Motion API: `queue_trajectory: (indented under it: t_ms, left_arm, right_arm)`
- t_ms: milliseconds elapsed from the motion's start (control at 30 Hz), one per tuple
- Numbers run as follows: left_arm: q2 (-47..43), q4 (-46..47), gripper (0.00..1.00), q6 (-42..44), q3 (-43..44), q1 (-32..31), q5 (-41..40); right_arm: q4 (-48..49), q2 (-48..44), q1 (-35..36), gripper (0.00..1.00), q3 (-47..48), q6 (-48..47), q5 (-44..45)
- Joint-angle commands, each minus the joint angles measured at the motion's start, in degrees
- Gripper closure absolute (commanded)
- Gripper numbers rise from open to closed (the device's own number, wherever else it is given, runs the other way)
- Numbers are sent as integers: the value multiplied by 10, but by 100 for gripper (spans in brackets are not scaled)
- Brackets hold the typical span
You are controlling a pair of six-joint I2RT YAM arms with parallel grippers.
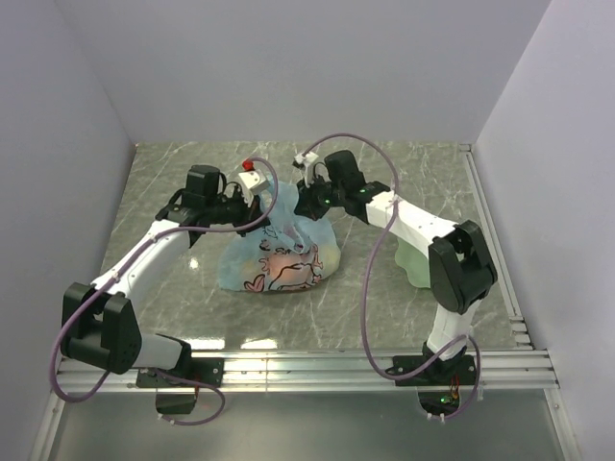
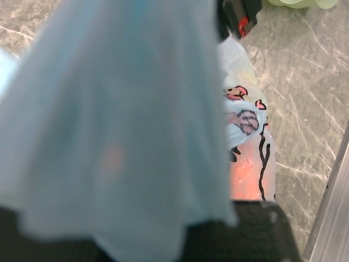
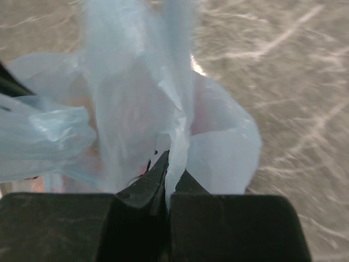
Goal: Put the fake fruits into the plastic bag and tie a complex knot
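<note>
The plastic bag (image 1: 279, 257), light blue with a pink-and-dark cartoon print, lies bulging at the table's middle. The fake fruits show only as an orange-pink glow through its skin (image 2: 246, 176). My left gripper (image 1: 253, 195) is at the bag's upper left, shut on a broad blue sheet of the bag (image 2: 120, 120) that drapes over its fingers and fills the left wrist view. My right gripper (image 3: 170, 180) is at the bag's upper right, jaws shut on a thin twisted strip of the bag (image 3: 180, 147). The bag's top (image 1: 287, 224) is bunched between the grippers. Whether a knot sits there I cannot tell.
A pale green wavy-edged plate (image 1: 411, 264) lies right of the bag, partly behind the right arm, and its edge shows in the left wrist view (image 2: 297, 3). White walls close the table on three sides. A metal rail (image 1: 307, 365) runs along the near edge.
</note>
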Motion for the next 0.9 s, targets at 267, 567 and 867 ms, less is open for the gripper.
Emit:
queue_trajectory:
  t_ms: [267,567,867]
  left_arm:
    - [-91,14,100,-78,-53,-12,-59]
    - [-162,-10,36,-239,-12,74,-17]
    - [-72,-87,17,-278,217,149,13]
  right_arm:
    - [72,-138,-6,100,-83,55,140]
    - [159,-164,-15,100,-157,34,49]
    - [200,-174,-10,100,-164,-4,59]
